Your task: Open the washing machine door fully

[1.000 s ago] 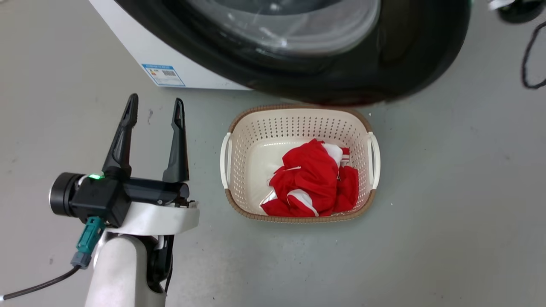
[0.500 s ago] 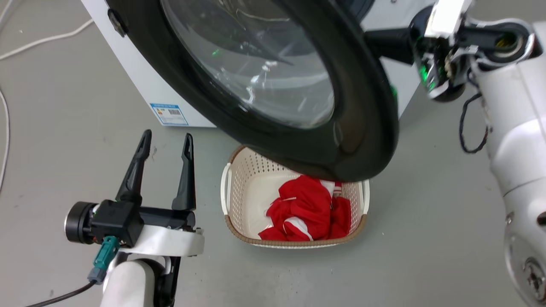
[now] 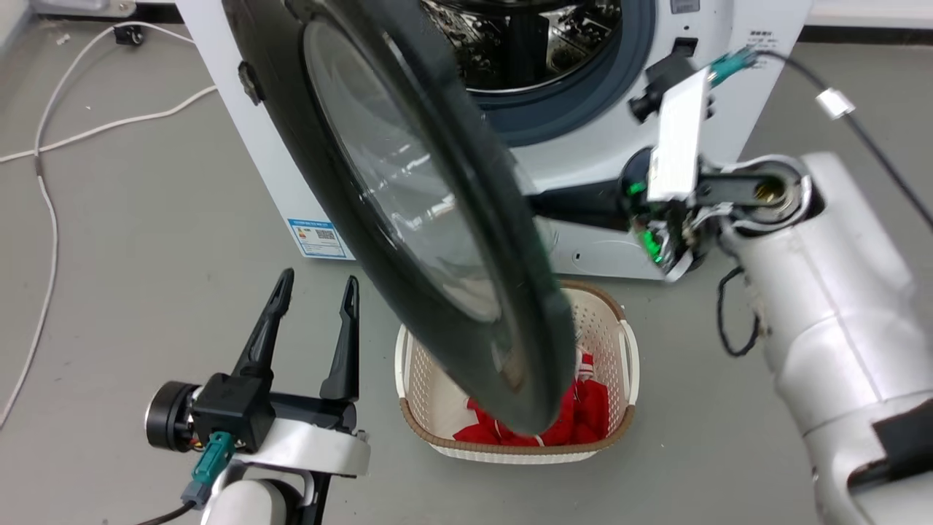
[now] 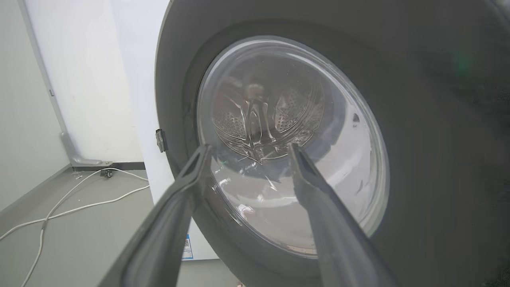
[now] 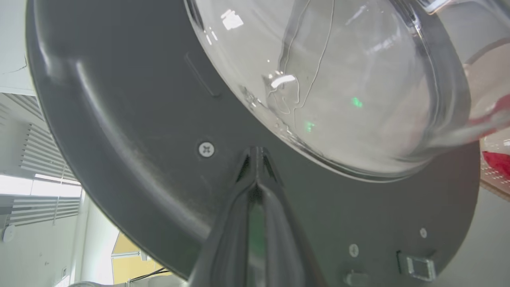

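Right end effector (image 5: 255,153) closed against washing machine door (image 3: 408,219) | door wider than before | left end effector (image 3: 319,278) open

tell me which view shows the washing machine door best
The head view: most of the washing machine door shows, swung out from the washing machine. The left wrist view crops its outer face close up; the right wrist view crops its inner face and glass bowl.
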Controlling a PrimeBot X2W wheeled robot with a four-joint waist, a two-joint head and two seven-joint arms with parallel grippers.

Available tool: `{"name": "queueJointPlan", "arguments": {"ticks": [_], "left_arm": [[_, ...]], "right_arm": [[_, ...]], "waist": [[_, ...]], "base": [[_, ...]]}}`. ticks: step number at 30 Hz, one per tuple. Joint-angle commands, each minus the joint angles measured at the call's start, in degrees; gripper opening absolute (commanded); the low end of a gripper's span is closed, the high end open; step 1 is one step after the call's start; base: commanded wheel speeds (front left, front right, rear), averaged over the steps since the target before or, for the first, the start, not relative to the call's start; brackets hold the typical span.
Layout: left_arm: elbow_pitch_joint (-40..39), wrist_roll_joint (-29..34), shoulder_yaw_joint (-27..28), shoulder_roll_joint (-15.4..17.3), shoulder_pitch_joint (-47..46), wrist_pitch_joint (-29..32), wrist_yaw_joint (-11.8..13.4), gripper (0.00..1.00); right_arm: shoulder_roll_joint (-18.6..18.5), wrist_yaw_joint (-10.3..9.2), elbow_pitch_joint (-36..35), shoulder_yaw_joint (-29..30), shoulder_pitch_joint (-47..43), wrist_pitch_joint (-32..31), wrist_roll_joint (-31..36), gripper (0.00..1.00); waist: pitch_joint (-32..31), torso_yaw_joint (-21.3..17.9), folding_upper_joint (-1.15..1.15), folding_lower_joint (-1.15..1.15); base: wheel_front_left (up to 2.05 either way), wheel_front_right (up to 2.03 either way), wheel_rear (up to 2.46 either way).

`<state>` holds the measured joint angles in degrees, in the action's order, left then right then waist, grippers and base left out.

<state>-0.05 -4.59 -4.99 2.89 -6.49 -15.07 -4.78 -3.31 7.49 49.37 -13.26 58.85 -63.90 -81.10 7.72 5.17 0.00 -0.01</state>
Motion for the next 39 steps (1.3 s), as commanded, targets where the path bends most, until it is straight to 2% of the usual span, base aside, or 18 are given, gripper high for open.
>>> {"name": "queueJointPlan", "arguments": {"ticks": [1, 6, 10, 15, 19, 28, 29, 30, 31, 32, 39], "left_arm": [[0.3, -0.5, -0.2, 0.0, 0.8, -0.1, 0.3, 1.0], [0.6, -0.8, -0.9, 0.0, 1.5, -0.1, 0.6, 1.0], [0.5, -0.9, -0.9, 0.0, 1.7, -0.1, 0.9, 1.0], [0.7, -1.0, -0.4, 0.0, 2.3, -0.1, 1.4, 1.0], [1.1, -1.0, 0.4, 0.0, 2.8, -0.1, 1.4, 1.0], [1.8, -0.5, 2.8, 0.0, 4.9, -0.1, 1.2, 1.0], [1.9, -0.3, 3.1, 0.0, 5.2, -0.1, 1.2, 1.0], [1.9, -0.1, 3.3, 0.0, 5.5, -0.1, 1.2, 1.0], [2.0, 0.0, 3.6, 0.0, 5.6, -0.1, 1.2, 1.0], [2.0, 0.0, 3.8, 0.0, 5.8, -0.1, 1.1, 1.0], [2.6, 0.2, 4.4, 0.0, 6.6, -0.1, 1.0, 1.0]], "right_arm": [[0.7, 0.0, -1.7, -2.2, -2.2, 1.1, -2.1, 0.0], [0.6, 0.0, -5.3, -9.4, -5.8, 5.8, -7.0, 0.0], [0.5, 0.0, -7.4, -11.6, -7.3, 12.3, -9.5, 0.0], [0.3, 0.0, -9.8, -9.4, -10.4, 26.4, -7.7, 0.0], [-1.7, 0.0, -12.0, -5.8, -15.0, 36.3, -6.1, 0.0], [-5.5, 0.0, -21.8, -0.3, -32.3, 52.2, -2.7, 0.0], [-5.6, 0.0, -23.1, 0.2, -34.4, 54.3, -2.0, 0.18], [-5.7, 0.0, -24.3, 0.6, -36.4, 56.2, -1.2, 0.59], [-6.0, 0.0, -25.4, 0.9, -38.0, 58.0, -0.1, 0.85], [-6.3, 0.0, -26.5, 1.4, -39.8, 60.3, 1.1, 1.0], [-6.8, 0.0, -29.8, 3.6, -48.9, 75.2, 15.7, 1.0]], "waist": [[-0.7, 0.4, 0.0, 0.01], [-1.4, 0.8, 0.0, 0.01], [-1.8, 0.7, 0.0, 0.01], [-2.5, -0.1, 0.0, 0.01], [-3.6, -1.0, 0.0, 0.01], [-6.3, -3.2, 0.0, 0.01], [-6.6, -3.5, 0.0, 0.01], [-6.7, -3.8, 0.0, 0.01], [-6.8, -4.0, 0.0, 0.01], [-7.0, -4.2, 0.0, 0.01], [-7.9, -4.7, 0.0, 0.01]], "base": [[0.0, 0.0, 0.0], [0.0, 0.0, 0.0], [0.0, 0.0, 0.0], [0.0, 0.0, 0.0], [0.0, 0.0, 0.0], [0.0, 0.0, 0.0], [0.0, 0.0, 0.0], [0.0, 0.0, 0.0], [0.0, 0.0, 0.0], [0.0, 0.0, 0.0], [0.0, 0.0, 0.0]]}}
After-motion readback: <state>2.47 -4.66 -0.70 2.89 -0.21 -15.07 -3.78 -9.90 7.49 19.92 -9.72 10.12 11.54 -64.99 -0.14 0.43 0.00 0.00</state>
